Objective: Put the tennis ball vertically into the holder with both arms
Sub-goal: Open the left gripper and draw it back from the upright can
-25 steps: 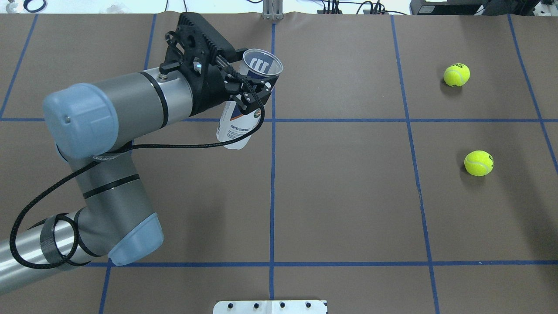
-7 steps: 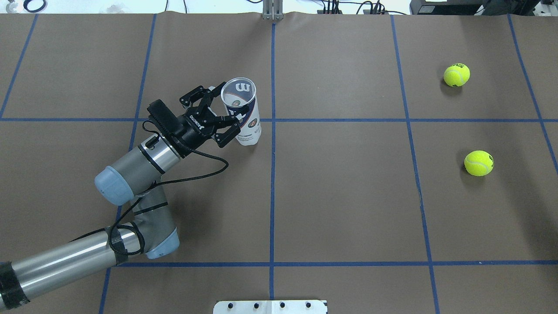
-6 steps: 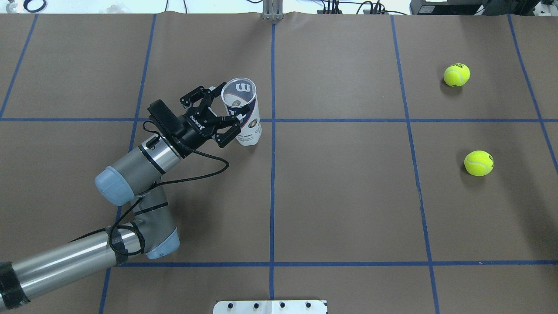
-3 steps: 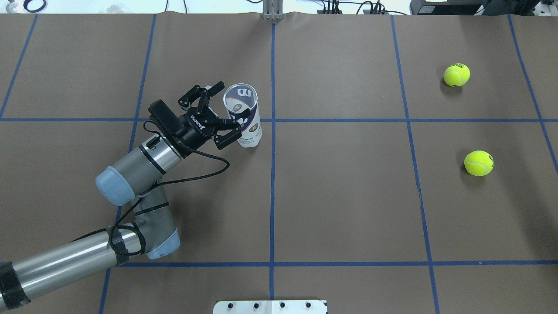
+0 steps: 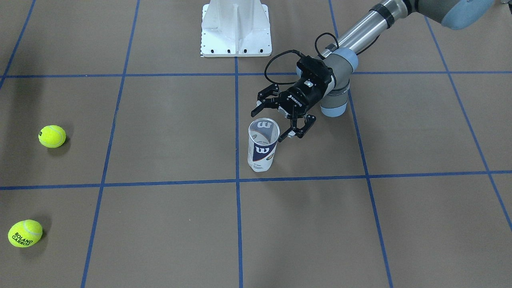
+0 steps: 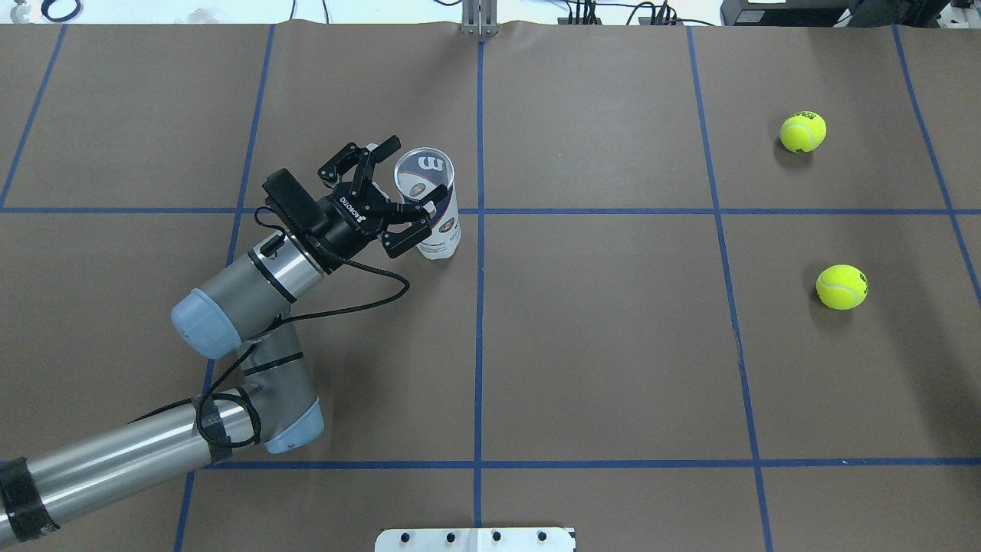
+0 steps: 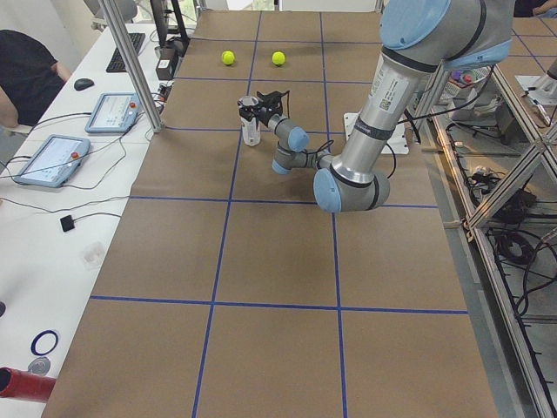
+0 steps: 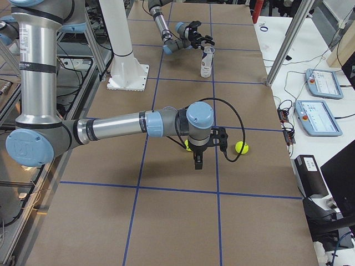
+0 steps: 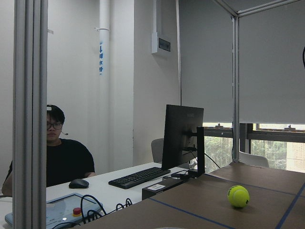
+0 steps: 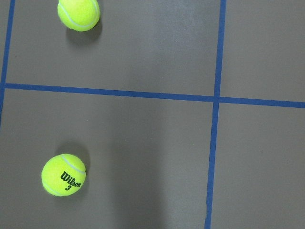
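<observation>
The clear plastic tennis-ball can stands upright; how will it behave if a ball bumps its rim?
Probably tippy: the clear plastic tennis-ball can is tall and narrow on a small base. Likely light: it looks empty, so a knock may slide it across the brown paper-covered table.

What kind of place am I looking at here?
Probably a robotics research lab: a silver-grey tubular robot arm over a brown paper-covered table gridded with blue tape, with touchscreen control pendants on a white operator desk alongside.
</observation>
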`<state>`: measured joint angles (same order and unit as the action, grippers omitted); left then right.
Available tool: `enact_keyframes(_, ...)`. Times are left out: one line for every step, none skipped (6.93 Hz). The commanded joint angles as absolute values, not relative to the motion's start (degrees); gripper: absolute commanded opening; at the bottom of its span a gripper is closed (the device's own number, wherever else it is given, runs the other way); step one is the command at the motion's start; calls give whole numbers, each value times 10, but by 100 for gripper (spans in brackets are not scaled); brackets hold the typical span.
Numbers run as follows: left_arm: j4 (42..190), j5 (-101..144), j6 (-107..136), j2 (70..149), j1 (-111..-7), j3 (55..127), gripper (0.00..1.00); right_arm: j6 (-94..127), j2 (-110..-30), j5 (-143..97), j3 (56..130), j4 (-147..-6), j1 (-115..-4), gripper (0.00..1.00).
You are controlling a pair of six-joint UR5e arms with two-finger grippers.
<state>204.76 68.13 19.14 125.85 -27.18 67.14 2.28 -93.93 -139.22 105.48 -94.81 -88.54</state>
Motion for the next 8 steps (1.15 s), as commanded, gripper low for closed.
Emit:
enact_keyframes(2046, 682, 192, 1260, -273, 689, 99, 23, -935, -1400, 1055, -949, -886, 99)
enact_keyframes(2027, 683, 192, 1259, -279, 726, 99, 25, -935, -1405, 1055, -947, -886, 99)
enact_keyframes(1968, 684, 194, 1253, -300, 779, 99, 24, -934, -1406, 1056, -946, -886, 99)
enact_keyframes(1928, 684, 203, 1205, -317, 827, 99, 25, -933, -1402, 1057, -945, -885, 99)
enact_keyframes(1895, 685, 241, 1161, -322, 839, 99, 25, -933, -1405, 1060, -944, -886, 99)
enact_keyframes(1881, 691, 302, 1128, -323, 843, 99, 39, -933, -1405, 1056, -945, -886, 99)
enact_keyframes(1860, 720, 320, 1100, -323, 845, 99, 74, -926, -1408, 1057, -944, -886, 99)
enact_keyframes(1803, 779, 334, 1078, -323, 866, 99, 74, -927, -1405, 1049, -941, -886, 99)
